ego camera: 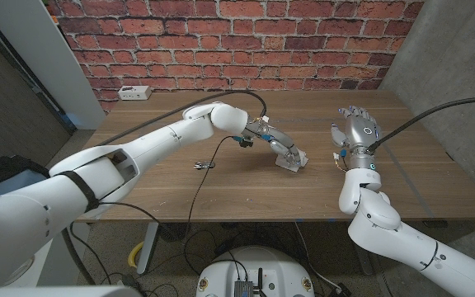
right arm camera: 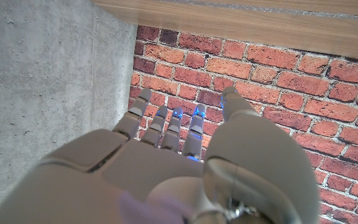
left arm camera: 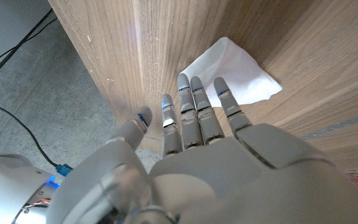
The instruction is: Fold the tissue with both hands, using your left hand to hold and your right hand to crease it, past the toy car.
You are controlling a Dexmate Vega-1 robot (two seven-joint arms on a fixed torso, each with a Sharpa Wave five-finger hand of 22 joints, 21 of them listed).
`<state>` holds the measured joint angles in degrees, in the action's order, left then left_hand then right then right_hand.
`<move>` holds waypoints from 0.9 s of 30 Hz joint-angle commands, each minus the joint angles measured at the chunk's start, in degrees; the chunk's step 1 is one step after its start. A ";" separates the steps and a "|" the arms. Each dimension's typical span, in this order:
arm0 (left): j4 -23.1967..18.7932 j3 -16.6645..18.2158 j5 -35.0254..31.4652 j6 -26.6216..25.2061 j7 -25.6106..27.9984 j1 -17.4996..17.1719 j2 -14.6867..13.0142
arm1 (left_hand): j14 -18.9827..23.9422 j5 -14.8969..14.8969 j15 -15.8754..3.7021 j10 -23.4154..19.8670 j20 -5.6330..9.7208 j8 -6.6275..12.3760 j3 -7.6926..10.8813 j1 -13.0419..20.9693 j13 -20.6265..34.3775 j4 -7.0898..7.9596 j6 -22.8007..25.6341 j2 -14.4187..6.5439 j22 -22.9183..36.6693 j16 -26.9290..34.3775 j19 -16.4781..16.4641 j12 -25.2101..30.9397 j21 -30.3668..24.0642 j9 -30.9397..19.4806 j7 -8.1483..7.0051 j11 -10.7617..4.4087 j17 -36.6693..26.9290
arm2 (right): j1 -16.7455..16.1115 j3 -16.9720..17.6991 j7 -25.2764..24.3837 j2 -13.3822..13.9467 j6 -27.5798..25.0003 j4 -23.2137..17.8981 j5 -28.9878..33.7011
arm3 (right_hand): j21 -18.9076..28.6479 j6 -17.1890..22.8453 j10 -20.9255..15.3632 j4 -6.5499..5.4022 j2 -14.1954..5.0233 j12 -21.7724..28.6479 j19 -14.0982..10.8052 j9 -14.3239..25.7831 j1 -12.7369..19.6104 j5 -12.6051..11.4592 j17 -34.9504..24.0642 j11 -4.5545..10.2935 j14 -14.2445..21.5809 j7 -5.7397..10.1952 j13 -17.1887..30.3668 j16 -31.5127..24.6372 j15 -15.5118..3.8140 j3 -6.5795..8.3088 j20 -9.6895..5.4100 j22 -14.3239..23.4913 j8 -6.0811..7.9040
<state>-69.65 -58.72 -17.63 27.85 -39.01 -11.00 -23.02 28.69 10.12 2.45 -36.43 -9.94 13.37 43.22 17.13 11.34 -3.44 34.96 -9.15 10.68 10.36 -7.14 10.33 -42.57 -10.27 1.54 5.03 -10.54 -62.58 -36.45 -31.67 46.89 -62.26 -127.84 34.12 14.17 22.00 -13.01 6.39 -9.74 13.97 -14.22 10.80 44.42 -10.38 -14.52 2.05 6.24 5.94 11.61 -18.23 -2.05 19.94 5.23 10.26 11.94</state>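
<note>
A small white tissue (ego camera: 292, 162) lies crumpled on the wooden table (ego camera: 246, 194), right of centre. My left hand (ego camera: 275, 143) reaches over it with its fingers partly bent; the fingertips (left arm camera: 197, 93) come down at the edge of the tissue (left arm camera: 241, 71), and nothing is gripped. The toy car (ego camera: 202, 166), small and dark, sits on the table to the left of the tissue, under my left forearm. My right hand (ego camera: 355, 132) is held level to the right of the tissue, well apart from it, fingers spread and holding nothing. In the right wrist view that hand (right arm camera: 166, 155) points toward the brick wall.
A white socket box (ego camera: 134, 92) sits at the table's back left corner. A black cable (ego camera: 198, 186) runs from my left wrist across the table and over its front edge. A brick wall (ego camera: 246, 41) stands behind, and a concrete wall (ego camera: 460, 58) is at the right.
</note>
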 commanded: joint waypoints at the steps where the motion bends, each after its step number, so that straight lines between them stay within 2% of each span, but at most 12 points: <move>1: -1.20 5.02 -0.52 4.86 13.66 -4.81 -2.04 | -1.15 -0.07 -1.62 1.71 1.62 0.77 -1.07 1.03 0.49 -1.51 5.77 -0.74 0.32 1.43 0.65 1.00 0.28 -0.24 2.04 -1.23 -1.00 | 0.42 -0.37 0.39 -0.09 -0.22 0.12 0.26 | -0.17 0.50 -0.49 0.10 0.04 -0.16 0.09 0.10 -0.36 0.05 -0.14 -0.19 0.72 0.03 0.07 -0.20 -1.22 0.39 0.03 0.34 -0.29; 4: -3.64 6.81 -3.73 3.54 20.05 -7.10 -3.02 | 1.08 0.03 -2.14 0.44 2.31 0.78 -2.01 1.45 0.99 -1.87 7.87 -1.00 0.59 3.31 -1.33 2.09 -0.62 -0.32 2.84 -1.59 -2.07 | 0.36 -0.28 0.44 0.02 0.01 0.07 0.13 | -0.20 0.54 -0.65 0.11 0.00 -0.13 0.11 0.10 -0.39 0.04 -0.15 -0.14 0.70 0.01 0.08 -0.20 -1.30 0.41 0.03 0.34 -0.31; 5: -5.00 7.18 -5.33 2.00 21.55 -7.72 -3.43 | 2.29 0.16 -2.42 -0.71 2.31 0.79 -2.63 1.87 1.38 -2.19 9.30 -1.09 0.80 4.59 -2.33 2.87 -1.22 -0.41 3.59 -1.40 -3.02 | 0.28 -0.14 0.36 -0.05 0.12 0.07 0.02 | -0.21 0.52 -0.72 0.11 0.02 -0.12 0.10 0.11 -0.40 0.05 -0.15 -0.17 0.71 0.02 0.08 -0.21 -1.27 0.40 0.04 0.34 -0.32; 7: -7.10 7.35 -8.03 -0.89 22.94 -8.22 -3.98 | 4.08 0.32 -2.77 -2.70 2.20 1.01 -3.49 2.37 1.90 -2.56 11.43 -1.08 1.03 6.37 -4.29 3.97 -2.32 -0.61 4.40 -1.70 -4.28 | 0.11 0.14 0.20 -0.05 0.44 0.07 -0.16 | -0.21 0.59 -0.81 0.11 0.02 -0.11 0.09 0.11 -0.44 0.05 -0.16 -0.27 0.72 0.01 0.08 -0.22 -1.23 0.39 -0.02 0.34 -0.31; 8: -7.75 7.24 -9.15 -1.99 23.21 -8.24 -4.13 | 5.79 0.45 -3.08 -5.12 2.40 1.62 -3.83 2.80 2.32 -2.77 13.86 -1.17 1.14 7.71 -5.77 5.13 -3.16 -0.82 5.38 -1.84 -5.01 | 0.12 0.15 0.12 -0.15 0.32 0.10 -0.10 | -0.22 0.60 -0.78 0.11 0.02 -0.13 0.08 0.11 -0.45 0.05 -0.16 -0.23 0.73 0.01 0.08 -0.22 -1.23 0.39 -0.02 0.34 -0.31; 10: -8.92 6.71 -11.31 -4.17 23.01 -7.95 -4.34 | 9.76 0.70 -2.98 -8.31 2.49 2.29 -4.38 3.53 3.05 -3.23 16.68 -1.18 1.24 10.42 -8.46 6.72 -4.67 -1.18 5.99 -1.93 -6.36 | -0.04 0.42 0.05 -0.13 0.61 0.06 -0.32 | -0.24 0.61 -0.78 0.13 0.02 -0.16 0.09 0.11 -0.45 0.05 -0.16 -0.18 0.76 -0.01 0.09 -0.24 -1.23 0.40 -0.03 0.34 -0.32; 11: -9.53 6.30 -12.39 -5.23 22.46 -7.66 -4.46 | 12.37 0.92 -2.92 -10.16 2.65 3.10 -4.54 3.71 3.52 -3.18 18.78 -1.29 1.26 11.94 -10.59 7.64 -5.77 -1.70 6.45 -1.48 -6.98 | -0.08 0.45 0.09 0.06 0.85 0.03 -0.35 | -0.24 0.62 -0.78 0.12 0.02 -0.17 0.09 0.11 -0.47 0.05 -0.17 -0.18 0.76 -0.04 0.09 -0.24 -1.25 0.39 -0.03 0.34 -0.32; 12: -10.32 5.67 -13.65 -6.60 21.21 -7.15 -4.53 | 13.76 1.19 -3.09 -12.02 2.99 3.61 -4.31 4.20 3.98 -3.23 19.85 -1.77 1.28 13.01 -11.91 8.55 -6.54 -2.21 6.53 -1.39 -7.61 | -0.09 0.45 0.10 0.11 0.89 0.04 -0.34 | -0.25 0.62 -0.78 0.12 0.01 -0.18 0.10 0.11 -0.49 0.05 -0.17 -0.20 0.75 -0.03 0.09 -0.24 -1.27 0.39 -0.08 0.34 -0.33; 14: -11.24 4.40 -15.92 -8.23 19.32 -6.09 -4.51 | 14.61 1.64 -3.01 -12.79 2.81 4.51 -3.65 5.26 4.54 -3.30 21.83 -2.50 1.26 14.20 -12.40 9.09 -7.03 -2.85 7.45 -1.30 -8.63 | -0.21 0.64 0.00 -0.01 0.97 0.04 -0.46 | -0.26 0.62 -0.79 0.15 0.04 -0.19 0.08 0.11 -0.47 0.05 -0.16 -0.21 0.77 -0.02 0.09 -0.24 -1.24 0.39 -0.06 0.34 -0.34; 15: -11.57 3.78 -16.82 -8.82 18.32 -5.57 -4.46 | 15.50 2.14 -3.27 -14.03 2.94 5.00 -2.66 6.36 5.06 -3.39 22.86 -2.74 1.26 15.08 -13.14 9.82 -7.60 -3.37 7.79 -1.55 -9.25 | -0.27 0.68 0.01 0.11 1.10 0.02 -0.48 | -0.26 0.61 -0.79 0.20 0.05 -0.21 0.08 0.11 -0.44 0.04 -0.15 -0.21 0.74 0.00 0.09 -0.22 -1.24 0.41 -0.07 0.34 -0.35; 19: -11.60 1.32 -19.29 -9.76 14.14 -3.27 -3.81 | 17.26 2.77 -3.18 -16.15 3.47 6.00 -1.26 8.11 6.17 -2.86 24.82 -3.02 1.28 17.23 -14.85 11.22 -8.89 -4.52 7.71 -1.46 -11.09 | -0.57 0.98 -0.14 0.15 1.19 -0.04 -0.62 | -0.29 0.59 -0.78 0.17 0.02 -0.24 0.10 0.11 -0.50 0.04 -0.17 -0.20 0.73 0.00 0.10 -0.23 -1.24 0.41 -0.08 0.34 -0.38; 27: -8.79 -1.19 -20.05 -8.52 11.33 -0.72 -2.07 | 16.53 3.18 -3.28 -15.86 4.19 6.34 0.00 9.10 7.05 -2.13 25.13 -3.00 1.27 17.56 -13.89 11.52 -9.12 -5.47 8.05 -1.44 -12.05 | -0.75 1.18 -0.36 -0.19 0.92 0.08 -0.76 | -0.32 0.61 -0.79 0.22 -0.01 -0.31 0.08 0.11 -0.50 0.04 -0.18 -0.17 0.72 -0.02 0.11 -0.23 -1.28 0.44 -0.18 0.35 -0.41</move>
<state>-79.26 -56.69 -34.15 20.58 -24.13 -14.67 -26.41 45.59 12.79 -1.02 -51.95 -6.41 19.30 42.56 25.52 17.97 -5.70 59.47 -12.09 11.87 27.57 -21.47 21.43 -51.50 -15.29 9.52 3.48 -22.17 -62.96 -35.74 -31.67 46.89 -61.44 -127.78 33.74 13.97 22.00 -13.31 6.56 -9.74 13.75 -14.23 10.80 44.42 -10.38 -14.51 1.73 6.55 5.94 11.59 -18.23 -2.36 20.11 5.23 10.54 11.65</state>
